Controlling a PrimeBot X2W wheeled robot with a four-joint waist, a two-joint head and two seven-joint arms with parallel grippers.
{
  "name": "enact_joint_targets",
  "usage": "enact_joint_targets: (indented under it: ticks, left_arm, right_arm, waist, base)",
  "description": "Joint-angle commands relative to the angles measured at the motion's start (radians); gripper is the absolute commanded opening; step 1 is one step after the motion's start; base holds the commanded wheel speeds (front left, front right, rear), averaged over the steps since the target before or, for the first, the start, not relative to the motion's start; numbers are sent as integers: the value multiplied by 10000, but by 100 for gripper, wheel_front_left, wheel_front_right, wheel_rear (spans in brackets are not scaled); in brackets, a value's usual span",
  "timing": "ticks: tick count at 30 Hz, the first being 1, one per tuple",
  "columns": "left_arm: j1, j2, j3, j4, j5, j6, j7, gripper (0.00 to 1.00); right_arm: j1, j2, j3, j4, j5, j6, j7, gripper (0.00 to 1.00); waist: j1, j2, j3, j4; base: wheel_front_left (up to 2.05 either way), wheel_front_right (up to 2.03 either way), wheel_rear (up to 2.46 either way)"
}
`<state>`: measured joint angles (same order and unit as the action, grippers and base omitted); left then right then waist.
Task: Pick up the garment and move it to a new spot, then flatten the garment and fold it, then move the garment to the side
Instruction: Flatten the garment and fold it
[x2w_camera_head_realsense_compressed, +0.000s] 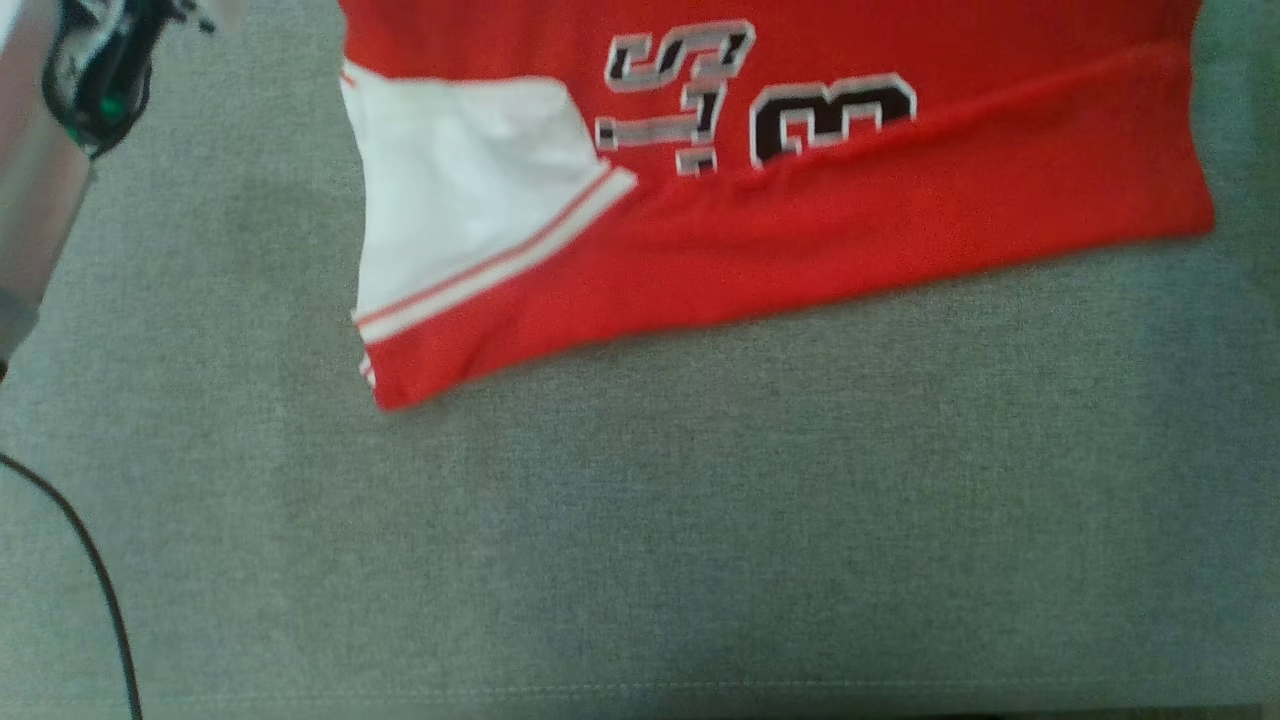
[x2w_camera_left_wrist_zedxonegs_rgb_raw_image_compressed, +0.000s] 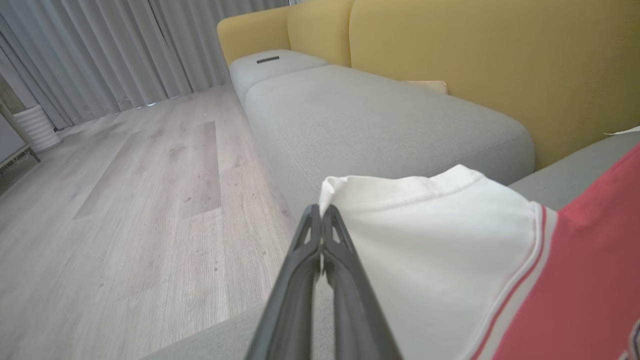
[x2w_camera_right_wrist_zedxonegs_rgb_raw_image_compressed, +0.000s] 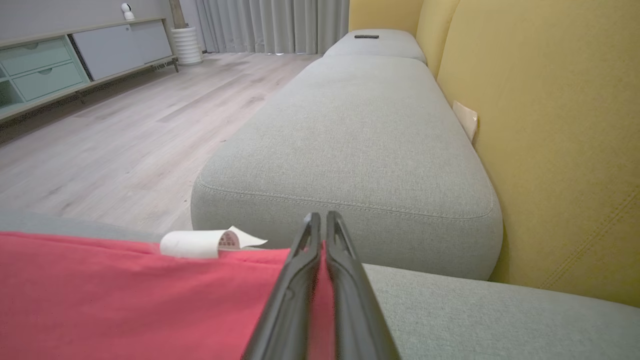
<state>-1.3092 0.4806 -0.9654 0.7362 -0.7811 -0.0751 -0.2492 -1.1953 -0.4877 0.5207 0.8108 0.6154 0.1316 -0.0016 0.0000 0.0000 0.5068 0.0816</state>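
Forearm (x2w_camera_head_realsense_compressed: 30, 200): pale, smooth, with black-and-green wiring at its end. Cable (x2w_camera_head_realsense_compressed: 100, 590): thin, black. Fingers (x2w_camera_left_wrist_zedxonegs_rgb_raw_image_compressed: 350, 285): dark grey, slim, tapered.

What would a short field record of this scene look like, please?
garment: red jersey, white sleeve
surface: grey seat
left gripper: jaws shut on the sleeve's edge
right gripper: jaws shut on the jersey's red edge
backrest: yellow

We are looking at a grey sofa cushion (x2w_camera_head_realsense_compressed: 700, 520) that is carrying the red garment (x2w_camera_head_realsense_compressed: 900, 230), which is lying folded across its far part with a white panel showing at the left.
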Motion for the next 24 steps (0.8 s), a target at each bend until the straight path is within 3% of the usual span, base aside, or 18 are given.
enact_joint_targets:
  ticks: [1, 6, 12, 24]
  left_arm:
    - [-621, 339, 678, -159, 204, -40, -119, 0]
    - [-116, 142, 1109, -464, 790, -188, -123, 0]
    - [1012, 251, 1106, -1120, 1403, -384, -124, 0]
    - [2963, 1572, 186, -3137, 1436, -528, 298, 0]
  right_arm:
    - [-150, 28, 107, -126, 31, -9, -262, 0]
    - [102, -91, 521, 103, 368, -9, -619, 0]
    - [993, -690, 1315, -115, 1134, -9, -503, 0]
    - [2624, -2334, 3069, -1200, 2458, -9, 299, 0]
  waist:
    - [0, 0, 6, 12]
    - [0, 0, -156, 88]
    - [0, 0, -601, 250]
    - [0, 0, -1475, 582]
  base:
    - [0, 0, 0]
    - [0, 0, 0]
    - [0, 0, 0]
    - [0, 0, 0]
